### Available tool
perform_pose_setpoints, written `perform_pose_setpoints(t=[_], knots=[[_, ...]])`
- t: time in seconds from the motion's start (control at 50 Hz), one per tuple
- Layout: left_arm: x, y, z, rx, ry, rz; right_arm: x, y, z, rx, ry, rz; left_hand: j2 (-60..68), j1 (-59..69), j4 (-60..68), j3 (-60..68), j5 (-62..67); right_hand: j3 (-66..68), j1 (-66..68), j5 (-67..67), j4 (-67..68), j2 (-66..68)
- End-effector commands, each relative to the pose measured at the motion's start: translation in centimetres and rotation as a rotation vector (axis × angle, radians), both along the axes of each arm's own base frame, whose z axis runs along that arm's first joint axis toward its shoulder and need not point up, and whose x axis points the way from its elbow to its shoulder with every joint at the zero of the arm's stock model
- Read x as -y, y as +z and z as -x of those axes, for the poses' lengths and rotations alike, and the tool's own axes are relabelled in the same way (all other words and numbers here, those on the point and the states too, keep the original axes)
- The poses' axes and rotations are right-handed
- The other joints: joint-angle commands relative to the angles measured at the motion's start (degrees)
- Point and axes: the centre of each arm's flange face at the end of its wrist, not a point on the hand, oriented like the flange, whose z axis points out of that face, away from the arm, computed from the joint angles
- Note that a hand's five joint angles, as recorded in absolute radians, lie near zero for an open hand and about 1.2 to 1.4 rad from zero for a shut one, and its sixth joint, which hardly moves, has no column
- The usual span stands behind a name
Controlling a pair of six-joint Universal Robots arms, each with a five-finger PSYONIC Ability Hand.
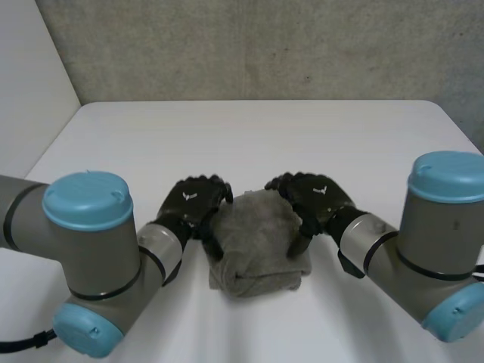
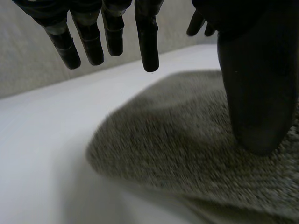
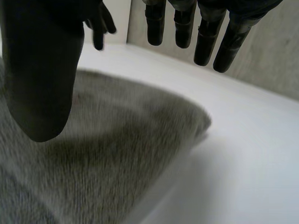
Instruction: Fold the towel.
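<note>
Overhead, left hand (image 1: 193, 204) and right hand (image 1: 314, 198) flank the towel (image 1: 257, 242); wrist views show fingers (image 2: 147, 42) straight.

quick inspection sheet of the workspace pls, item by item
surface: white table, smooth, no stains seen
job's things: grey terry towel, folded into a thick block, lying between the hands
clutter: nothing seen
hands: left hand at the towel's far left corner, fingers straight, open; right hand at its far right corner, fingers straight, open
cables: nothing seen near the towel
surroundings: grey concrete wall behind the table, white panel at its left
</note>
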Motion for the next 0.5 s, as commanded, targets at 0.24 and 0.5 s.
perform_pose_setpoints(t=[0.24, 0.5], knots=[[0.5, -2.7, -0.1, 0.047, 0.006, -0.054, 1.2, -3.2, -0.1, -0.088, -0.010, -0.031, -3.0, -3.7, -3.7, -3.5, -2.2, -3.9, -3.4, -3.7, -4.6, -5.4], [1.9, 3.8, 0.8, -0.051, 0.009, 0.083, 1.2, 5.5, 0.0, 0.005, -0.084, 0.133, -3.3, -4.0, -4.1, -3.8, -2.5, -3.9, -3.4, -3.7, -4.6, -5.4]])
